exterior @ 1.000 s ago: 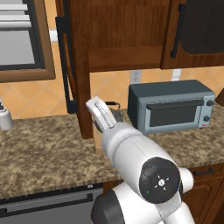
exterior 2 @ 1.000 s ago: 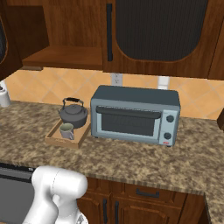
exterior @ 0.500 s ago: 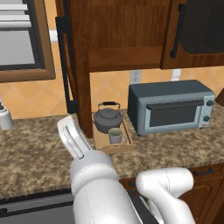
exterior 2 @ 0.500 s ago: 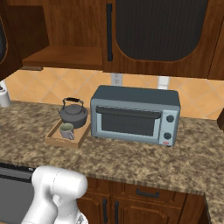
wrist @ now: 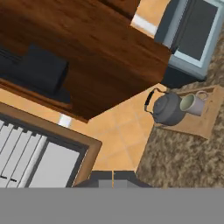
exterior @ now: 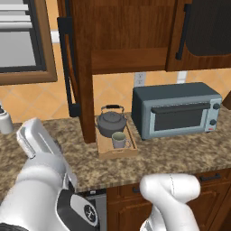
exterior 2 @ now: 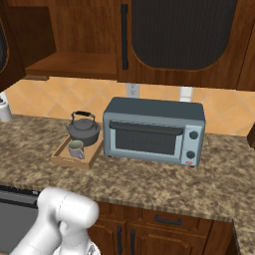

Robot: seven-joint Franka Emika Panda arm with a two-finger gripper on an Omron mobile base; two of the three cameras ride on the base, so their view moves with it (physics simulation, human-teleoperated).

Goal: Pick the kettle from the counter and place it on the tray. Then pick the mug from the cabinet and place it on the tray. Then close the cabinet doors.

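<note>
The dark grey kettle (exterior: 112,122) (exterior 2: 83,130) (wrist: 168,109) and the small pale mug (exterior: 119,140) (exterior 2: 76,148) (wrist: 191,104) both stand on the wooden tray (exterior: 118,152) (exterior 2: 62,160) (wrist: 206,124), on the granite counter (exterior: 171,151) (exterior 2: 159,179). Above them the cabinet (exterior 2: 55,35) has its left door (exterior: 77,67) (wrist: 87,52) swung open, while the right door (exterior 2: 184,35) is closed. The wooden shelf (exterior 2: 74,64) is bare. My gripper (wrist: 113,176) is shut on nothing and hangs apart from the tray, facing the open door. My arm (exterior: 36,140) is folded low at the left.
A blue-grey toaster oven (exterior: 176,113) (exterior 2: 154,132) sits right of the tray. A white bottle (exterior: 4,122) (exterior 2: 4,108) stands far left on the counter. A wood-framed window is left of the open door. Lower drawers (exterior 2: 164,219) run under the counter.
My arm has swung from the middle of the left base view down to its lower left, uncovering the tray. Kettle, mug and doors have not moved.
</note>
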